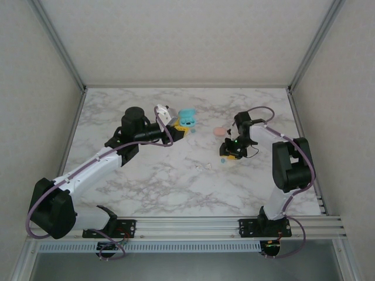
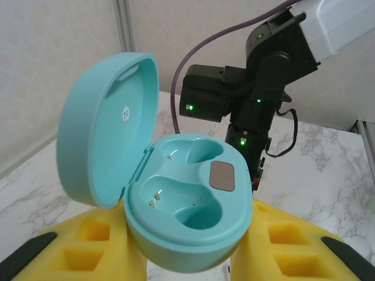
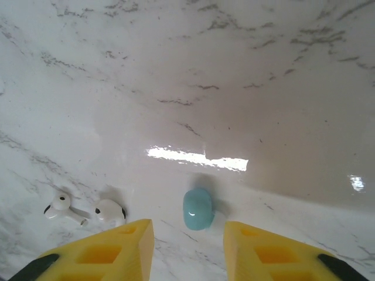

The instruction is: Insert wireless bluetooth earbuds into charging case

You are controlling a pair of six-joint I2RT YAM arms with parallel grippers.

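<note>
— Marble table (image 1: 176,187) is seen beneath both arms. What is held by the left gripper (image 1: 177,130)?
— A teal case (image 2: 187,199) is clamped between its yellow fingers (image 2: 88,252), with the lid swung open.
— And the right gripper (image 3: 187,234)?
— Its jaws are kept apart and nothing is gripped. A teal earbud (image 3: 198,209) is found on the marble just ahead of the tips, and two white earbuds (image 3: 109,212) are seen nearby.

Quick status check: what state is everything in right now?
teal case: lid open, both wells empty
left hand: shut on teal case
right hand: open, gripping nothing
teal earbud: loose on table, just ahead of right hand
white earbuds: two, loose on table
pink case: on table, lid unclear
</note>
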